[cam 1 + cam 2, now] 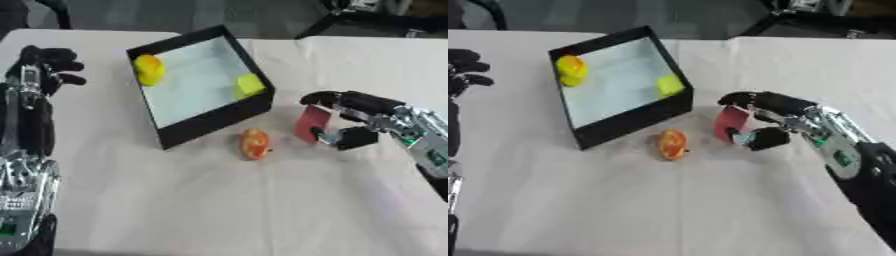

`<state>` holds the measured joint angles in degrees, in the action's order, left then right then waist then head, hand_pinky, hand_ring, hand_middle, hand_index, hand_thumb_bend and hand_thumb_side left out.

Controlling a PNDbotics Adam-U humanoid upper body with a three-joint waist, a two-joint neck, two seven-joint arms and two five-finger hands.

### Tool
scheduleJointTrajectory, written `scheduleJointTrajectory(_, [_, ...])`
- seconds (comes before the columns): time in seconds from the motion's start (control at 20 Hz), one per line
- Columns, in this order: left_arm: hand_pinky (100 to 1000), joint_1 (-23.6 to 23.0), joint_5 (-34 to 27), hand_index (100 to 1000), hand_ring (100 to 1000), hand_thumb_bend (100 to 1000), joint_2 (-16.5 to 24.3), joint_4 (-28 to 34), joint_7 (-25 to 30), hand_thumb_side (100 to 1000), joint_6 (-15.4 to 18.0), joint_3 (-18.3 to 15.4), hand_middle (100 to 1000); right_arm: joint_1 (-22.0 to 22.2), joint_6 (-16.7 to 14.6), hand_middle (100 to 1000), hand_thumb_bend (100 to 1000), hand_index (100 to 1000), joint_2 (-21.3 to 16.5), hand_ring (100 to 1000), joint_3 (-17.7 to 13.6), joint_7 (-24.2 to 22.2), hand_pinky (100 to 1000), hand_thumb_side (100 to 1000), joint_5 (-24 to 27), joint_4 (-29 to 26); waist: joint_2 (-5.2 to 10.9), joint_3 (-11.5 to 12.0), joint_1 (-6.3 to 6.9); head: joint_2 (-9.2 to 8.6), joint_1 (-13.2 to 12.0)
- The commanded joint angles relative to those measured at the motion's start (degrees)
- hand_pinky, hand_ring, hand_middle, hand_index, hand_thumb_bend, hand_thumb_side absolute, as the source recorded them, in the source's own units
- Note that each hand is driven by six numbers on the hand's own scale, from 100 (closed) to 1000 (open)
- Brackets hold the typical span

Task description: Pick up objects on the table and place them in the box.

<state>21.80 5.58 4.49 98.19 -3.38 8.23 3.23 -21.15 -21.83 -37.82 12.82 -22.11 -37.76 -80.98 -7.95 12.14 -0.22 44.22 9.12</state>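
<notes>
A black box (210, 119) with a pale floor stands at the table's upper middle. Inside it lie a yellow rounded object (149, 69) at the left wall and a small yellow block (249, 84) at the right wall. On the cloth just in front of the box sits an orange-red fruit-shaped object (254, 143). To its right my right hand (350, 120) has open fingers and thumb on either side of a red cube (311, 123), which sits on the cloth. My left hand (48, 62) hangs at the left edge, fingers relaxed, holding nothing.
A white cloth (219, 205) covers the table, and its wide front part holds no objects. Dark floor and black stand legs (350, 20) lie beyond the far edge.
</notes>
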Motion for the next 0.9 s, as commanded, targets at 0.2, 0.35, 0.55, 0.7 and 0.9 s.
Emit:
scheduleJointTrajectory(0.2, [556,0.61,0.07,656,615,100,0.89,0.86,-0.08,893,-0.11,-0.46,592,-0.99,-0.62,937,100,990,-0.53,904,0.02,-1.35,884,727,-1.51,0.36,1.8,-0.04,-0.19,-0.1,-0.16])
scheduleJointTrajectory(0.35, [555,0.59,0.05,657,615,100,0.91,0.86,-0.08,893,-0.1,-0.47,592,-1.08,-0.83,917,100,978,-0.37,841,0.11,-1.43,852,654,-1.74,0.42,1.78,-0.05,-0.2,-0.1,-0.15])
scheduleJointTrajectory(0.55, [555,0.56,0.04,657,615,100,0.93,0.84,-0.05,894,-0.1,-0.47,592,-1.2,-0.98,893,100,962,-0.27,740,0.11,-0.7,799,456,-1.67,0.24,1.78,-0.05,-0.19,-0.1,-0.13])
scheduleJointTrajectory(0.7, [555,0.56,0.03,657,615,100,0.91,0.84,-0.06,894,-0.1,-0.48,592,-1.3,-0.98,868,100,952,-0.29,643,0.03,0.23,760,266,-1.33,-0.05,1.81,-0.05,-0.17,-0.1,-0.15])
scheduleJointTrajectory(0.9, [555,0.53,0.01,657,616,100,0.89,0.83,-0.09,895,-0.12,-0.48,592,-1.6,-0.67,807,100,924,-0.4,505,-0.31,2.85,706,238,-0.39,-1.06,1.86,-0.06,-0.16,-0.1,-0.15])
